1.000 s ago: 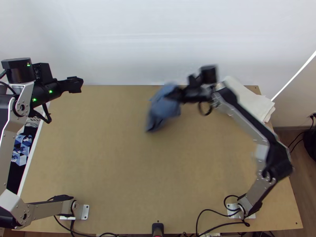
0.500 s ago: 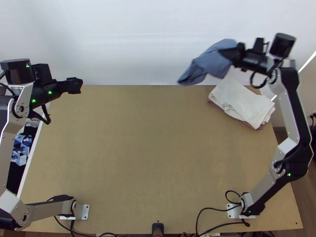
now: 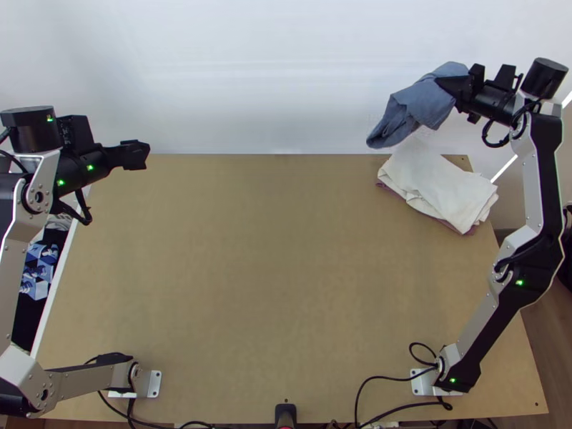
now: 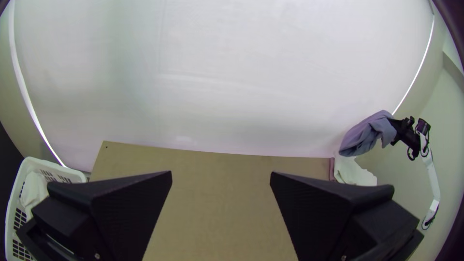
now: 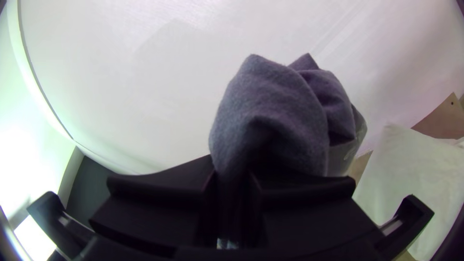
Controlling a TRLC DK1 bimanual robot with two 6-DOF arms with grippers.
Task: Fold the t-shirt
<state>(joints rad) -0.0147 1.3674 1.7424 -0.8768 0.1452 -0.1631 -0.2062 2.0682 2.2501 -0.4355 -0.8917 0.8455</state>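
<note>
High near the surface's [image 3: 286, 272] far right corner, the right pincer [image 3: 440, 81] clenched the bunched blue t-shirt [image 3: 418, 104]; the left pincer [image 4: 221, 178] gaped. Stacking seemed in hand; the next move likely called for lowering it onto the white cloth [image 3: 437, 184].

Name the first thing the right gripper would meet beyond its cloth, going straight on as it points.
Probably the white wall; the right gripper, with the blue cloth, seems aimed that way, though depth is unclear.
</note>
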